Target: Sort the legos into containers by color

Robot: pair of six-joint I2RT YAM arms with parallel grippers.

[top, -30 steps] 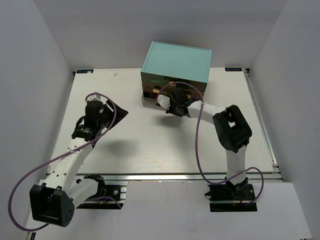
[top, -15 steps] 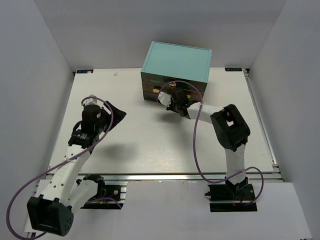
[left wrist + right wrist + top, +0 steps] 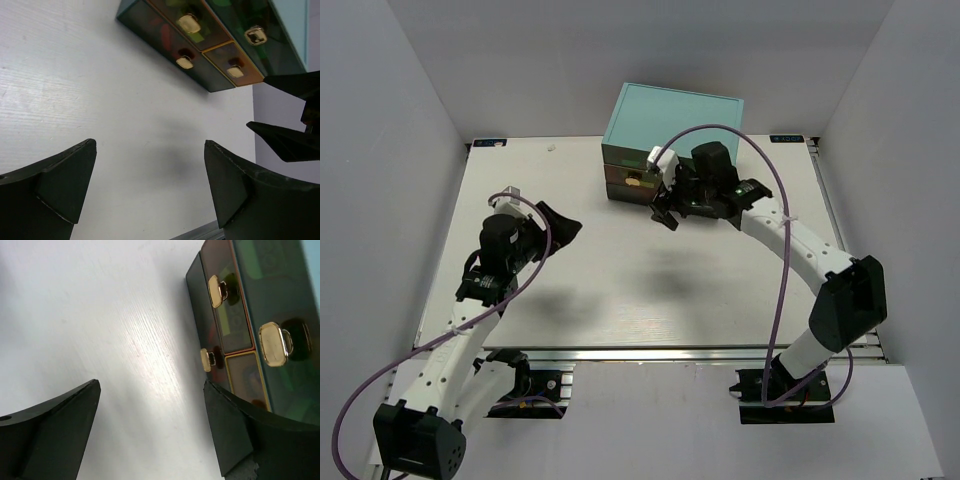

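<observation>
The containers are see-through drawers [image 3: 200, 45] with gold knobs [image 3: 272, 343] in a dark-framed cabinet with a teal top [image 3: 672, 122]; all the drawer fronts sit flush. Legos show only dimly through the fronts: a red shape [image 3: 165, 35] and green ones [image 3: 260, 260]. My right gripper [image 3: 663, 212] hovers just in front of the drawers, open, with bare table between its fingers [image 3: 240, 435]. My left gripper [image 3: 563, 228] is open and empty over the table's left half, pointing toward the cabinet. The right gripper's fingertips [image 3: 285, 142] show at the edge of the left wrist view.
The white table [image 3: 620, 290] carries only the cabinet, at the back centre. Grey walls close in the left, right and back. An aluminium rail [image 3: 650, 352] runs along the near edge by the arm bases.
The right gripper pushed a protruding lower drawer flush, then lifted back from the cabinet and opened. The left gripper barely moved and opened wider.
</observation>
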